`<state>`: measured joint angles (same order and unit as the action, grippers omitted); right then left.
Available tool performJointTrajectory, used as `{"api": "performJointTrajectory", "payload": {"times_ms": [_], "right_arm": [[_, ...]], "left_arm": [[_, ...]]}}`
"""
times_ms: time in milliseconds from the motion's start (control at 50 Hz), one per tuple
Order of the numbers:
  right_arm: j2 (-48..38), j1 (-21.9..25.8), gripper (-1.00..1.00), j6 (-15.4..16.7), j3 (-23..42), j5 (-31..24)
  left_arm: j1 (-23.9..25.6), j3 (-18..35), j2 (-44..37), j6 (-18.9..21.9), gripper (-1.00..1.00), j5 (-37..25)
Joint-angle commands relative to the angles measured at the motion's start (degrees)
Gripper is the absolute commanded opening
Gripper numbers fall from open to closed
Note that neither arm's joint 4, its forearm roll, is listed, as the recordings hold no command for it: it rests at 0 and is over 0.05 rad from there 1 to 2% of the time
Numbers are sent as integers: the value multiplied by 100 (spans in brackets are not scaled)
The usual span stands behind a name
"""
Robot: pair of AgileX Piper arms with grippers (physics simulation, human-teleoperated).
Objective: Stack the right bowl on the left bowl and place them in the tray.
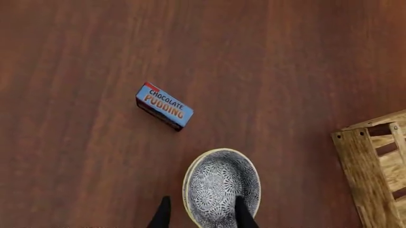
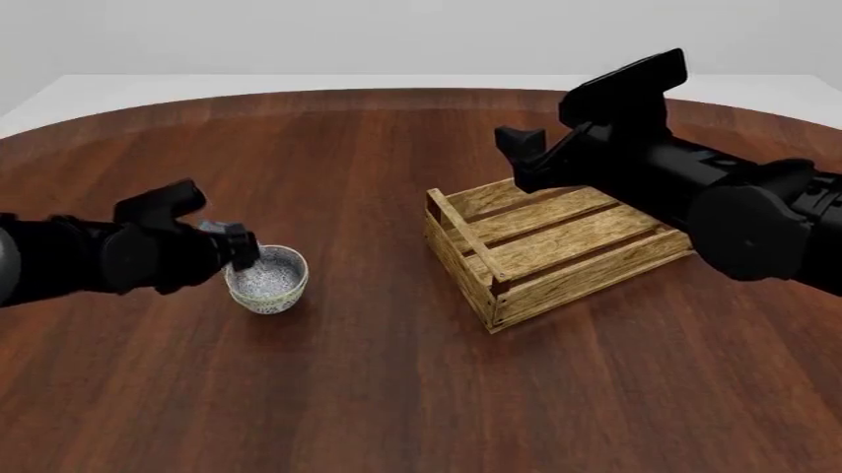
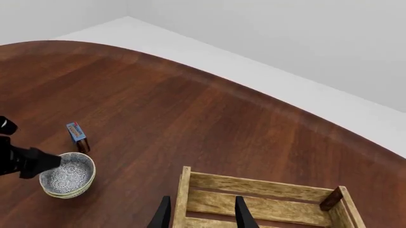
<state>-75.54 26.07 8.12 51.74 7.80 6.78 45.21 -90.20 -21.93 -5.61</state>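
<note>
Left hand (image 1: 201,213) open at the stacked bowls' (image 1: 222,186) rim; right hand (image 3: 201,213) open over tray (image 3: 254,199).

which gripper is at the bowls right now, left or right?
The left gripper: its fingers straddle the rim of the patterned bowl. The right gripper hangs over the far side of the tray, away from the bowl.

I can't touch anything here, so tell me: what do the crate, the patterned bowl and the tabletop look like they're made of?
The tray looks like pale unfinished wood: grain shows on its slats, with darker corner posts. The bowl looks like glazed ceramic, judging by its fine blue-and-white pattern and cream rim, though that is uncertain. The table looks like dark reddish polished wood with streaky grain.
</note>
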Motion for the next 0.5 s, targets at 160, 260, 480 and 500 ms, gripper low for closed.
{"api": "performJointTrajectory", "payload": {"times_ms": [160, 260, 480, 500], "right_arm": [[87, 0, 100, -19, -11, -35], [123, 8, 100, -25, -24, -48], [147, -2, 100, -24, -31, -53], [158, -9, 100, -29, -36, -54]], "left_arm": [[277, 325, 169, 823, 100, -185], [517, 422, 21, 941, 100, -300], [705, 651, -114, 1203, 100, -547], [750, 703, -176, 1288, 100, -567]]}}
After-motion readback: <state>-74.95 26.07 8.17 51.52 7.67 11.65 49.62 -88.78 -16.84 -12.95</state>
